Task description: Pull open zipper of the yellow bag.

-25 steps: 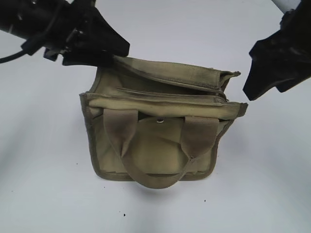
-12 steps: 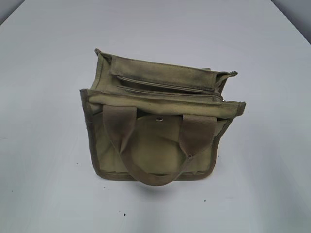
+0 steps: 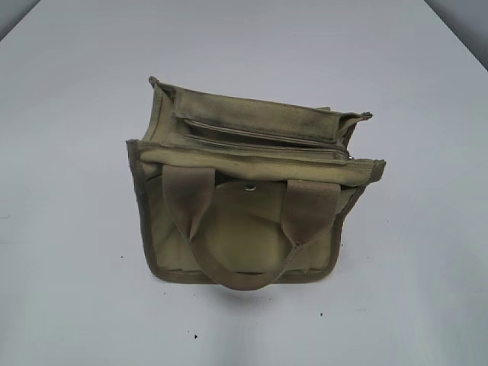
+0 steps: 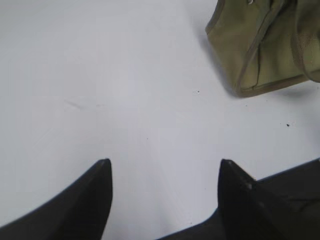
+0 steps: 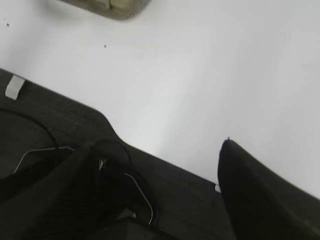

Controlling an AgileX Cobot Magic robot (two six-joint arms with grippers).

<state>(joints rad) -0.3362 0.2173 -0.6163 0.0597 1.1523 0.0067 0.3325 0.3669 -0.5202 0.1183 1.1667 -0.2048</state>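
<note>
Left gripper (image 4: 165, 172) and right gripper (image 5: 165, 165) spread, empty — clear of the yellow bag (image 3: 252, 191).

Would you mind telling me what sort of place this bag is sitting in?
Probably a lab or test bench: a plain white table holding only the yellow bag, with the black left gripper hovering open over bare tabletop.

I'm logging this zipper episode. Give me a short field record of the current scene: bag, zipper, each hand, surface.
bag: yellow bag upright on the table, handles hanging down its front
zipper: zipper runs along the top; pull tab too small to make out
left hand: left hand open, empty, over bare table, apart from the bag
right hand: right hand open, empty, away from the bag
surface: white table
</note>
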